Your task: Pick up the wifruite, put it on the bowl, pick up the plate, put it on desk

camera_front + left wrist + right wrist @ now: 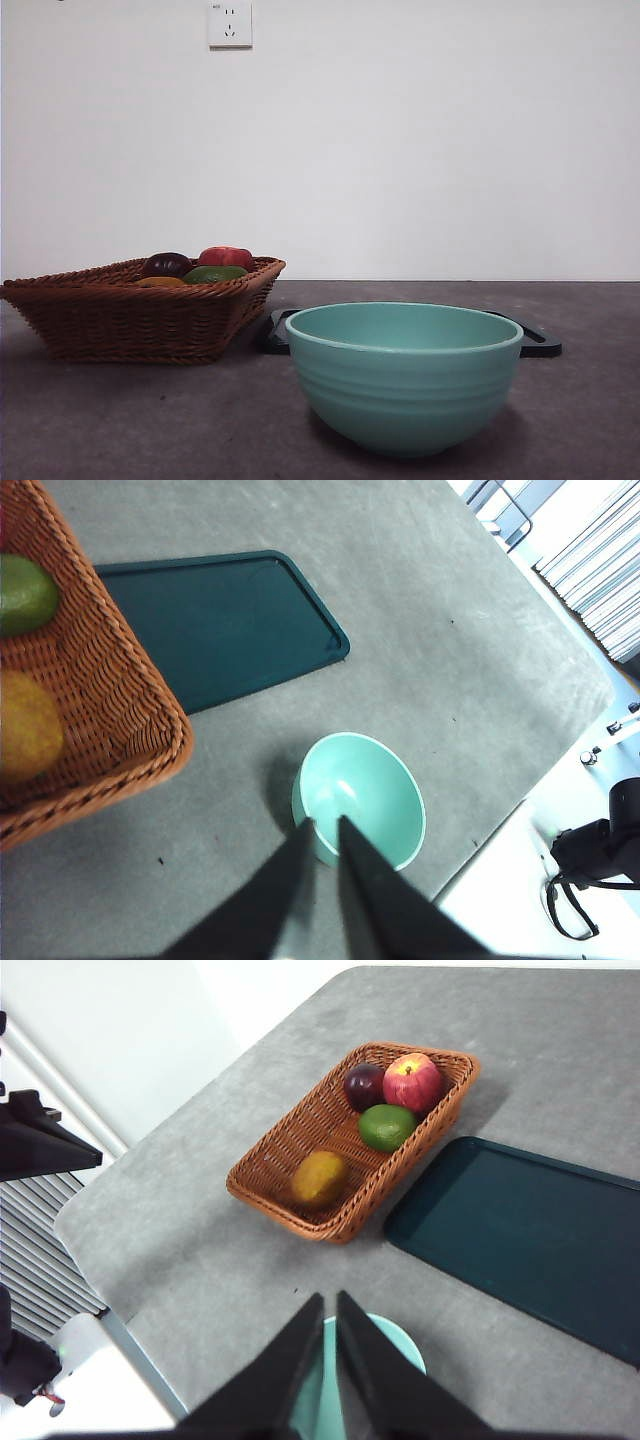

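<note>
- Far left on the tabletop point(120, 420), the wicker basket point(130, 320) sits with its fruit piled in: the wifruite point(320, 1178) lies in the basket's near end, apart from the green fruit point(387, 1126), the dark purple fruit point(364, 1085) and the red apple point(412, 1080) bunched at the far end.
- Risk right there, as I read it: the wifruite sits close to the basket wall, so a descending gripper could catch the woven rim and shove the basket instead of closing on the fruit.
- Its oval, dull skin could also roll or squirt out of a pinch that lands off-centre.
- Moving across, the dark green plate point(530, 1240) lies flat beside the basket, its edge tucked close to the wicker; it looks thin and low, so getting a jaw under its rim may be awkward.
- Next, the bowl point(403, 375) stands empty in front of the plate, nearest the camera.
- A high release could bounce the fruit out, or nudge the bowl.
- Both arms hang off to the sides at the table's near edge: left gripper point(323, 825) and right gripper point(327, 1300), each clenched on nothing, jaws nearly meeting.
</note>
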Controlling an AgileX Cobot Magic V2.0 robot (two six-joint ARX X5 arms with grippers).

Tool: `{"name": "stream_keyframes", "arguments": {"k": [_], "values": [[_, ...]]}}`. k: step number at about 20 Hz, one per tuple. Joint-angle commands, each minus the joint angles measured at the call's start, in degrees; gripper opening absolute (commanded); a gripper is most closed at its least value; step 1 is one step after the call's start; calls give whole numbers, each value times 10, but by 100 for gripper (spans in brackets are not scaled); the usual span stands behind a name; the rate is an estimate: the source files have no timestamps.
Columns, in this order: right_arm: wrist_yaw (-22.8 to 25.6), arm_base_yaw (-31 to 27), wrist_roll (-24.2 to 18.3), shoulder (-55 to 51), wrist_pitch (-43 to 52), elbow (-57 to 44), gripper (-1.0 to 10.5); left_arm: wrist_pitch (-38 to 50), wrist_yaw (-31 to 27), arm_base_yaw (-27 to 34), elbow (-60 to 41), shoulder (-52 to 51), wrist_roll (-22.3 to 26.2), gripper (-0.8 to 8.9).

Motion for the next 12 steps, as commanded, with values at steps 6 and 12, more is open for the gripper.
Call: {"name": "stream_keyframes", "arguments": {"k": [6, 12], "values": [[37, 3, -9, 4, -39, 9, 603, -1, 5, -2, 11, 0, 9, 626], [45, 3, -6, 2, -60, 10, 602, -9, 4, -2, 12, 2, -19, 625]]}}
